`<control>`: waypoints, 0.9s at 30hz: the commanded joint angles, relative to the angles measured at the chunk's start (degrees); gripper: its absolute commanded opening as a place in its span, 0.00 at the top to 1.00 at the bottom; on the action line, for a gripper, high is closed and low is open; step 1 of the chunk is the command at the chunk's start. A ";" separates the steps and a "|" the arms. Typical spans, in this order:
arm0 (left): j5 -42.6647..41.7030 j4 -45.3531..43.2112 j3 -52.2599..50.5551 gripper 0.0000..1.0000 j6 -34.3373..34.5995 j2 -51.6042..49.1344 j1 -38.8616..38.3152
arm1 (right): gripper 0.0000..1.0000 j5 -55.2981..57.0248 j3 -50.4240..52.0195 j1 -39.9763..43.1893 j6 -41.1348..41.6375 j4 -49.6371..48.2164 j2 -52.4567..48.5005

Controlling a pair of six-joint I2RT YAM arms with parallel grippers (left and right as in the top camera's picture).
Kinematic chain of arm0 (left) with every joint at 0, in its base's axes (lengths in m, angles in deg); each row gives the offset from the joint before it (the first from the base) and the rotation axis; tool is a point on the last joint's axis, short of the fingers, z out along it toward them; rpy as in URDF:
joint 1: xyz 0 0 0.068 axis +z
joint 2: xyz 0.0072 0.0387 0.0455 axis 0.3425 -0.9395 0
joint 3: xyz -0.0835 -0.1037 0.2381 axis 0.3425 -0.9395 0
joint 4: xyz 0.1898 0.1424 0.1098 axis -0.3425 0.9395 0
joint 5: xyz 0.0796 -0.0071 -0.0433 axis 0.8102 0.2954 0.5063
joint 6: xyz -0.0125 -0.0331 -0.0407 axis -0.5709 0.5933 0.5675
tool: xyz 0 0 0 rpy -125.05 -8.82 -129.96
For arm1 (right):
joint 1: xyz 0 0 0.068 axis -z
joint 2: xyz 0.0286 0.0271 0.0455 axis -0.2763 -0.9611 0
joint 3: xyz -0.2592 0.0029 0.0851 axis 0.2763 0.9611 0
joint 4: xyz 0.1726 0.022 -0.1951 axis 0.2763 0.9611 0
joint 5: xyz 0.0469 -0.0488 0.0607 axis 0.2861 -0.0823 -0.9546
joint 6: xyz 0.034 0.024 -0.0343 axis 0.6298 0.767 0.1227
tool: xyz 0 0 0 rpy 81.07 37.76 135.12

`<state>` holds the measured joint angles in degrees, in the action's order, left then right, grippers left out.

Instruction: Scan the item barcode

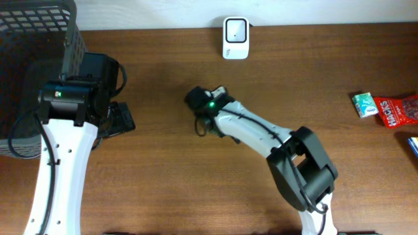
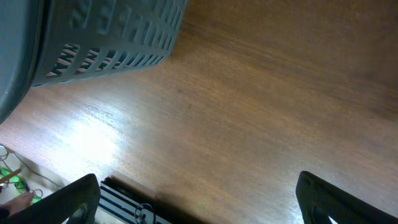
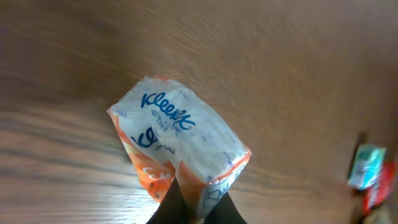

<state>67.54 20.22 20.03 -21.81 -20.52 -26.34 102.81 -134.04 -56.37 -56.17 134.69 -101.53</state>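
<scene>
The item is a white and orange Kleenex tissue pack [image 3: 180,143]. My right gripper [image 3: 198,198] is shut on the pack's lower edge, with the pack held above the wooden table. From overhead this gripper [image 1: 201,104] is at the table's middle, below the white barcode scanner [image 1: 236,38] at the far edge; the pack is mostly hidden under the wrist there. No barcode shows on the pack. My left gripper [image 2: 199,208] is open over bare wood at the left, with nothing between its fingers [image 2: 78,200].
A dark grey slotted basket [image 1: 36,39] fills the far left corner, next to my left arm [image 1: 65,104]. A green packet [image 1: 364,104] and a red snack bag [image 1: 400,111] lie at the right edge.
</scene>
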 commanded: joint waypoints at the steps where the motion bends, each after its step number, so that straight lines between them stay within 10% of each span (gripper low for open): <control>1: 0.59 -0.07 -0.07 0.01 0.70 1.14 0.09 | 0.96 4.28 -0.33 -1.27 -4.42 -1.01 -0.28; 27: 0.59 -0.07 -0.07 0.01 0.70 1.14 0.09 | 0.90 7.89 -0.33 -2.58 -9.88 -0.02 -6.32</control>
<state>67.54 20.22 20.03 -21.81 -20.52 -26.31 112.60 -134.04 -57.10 -66.27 134.45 -106.58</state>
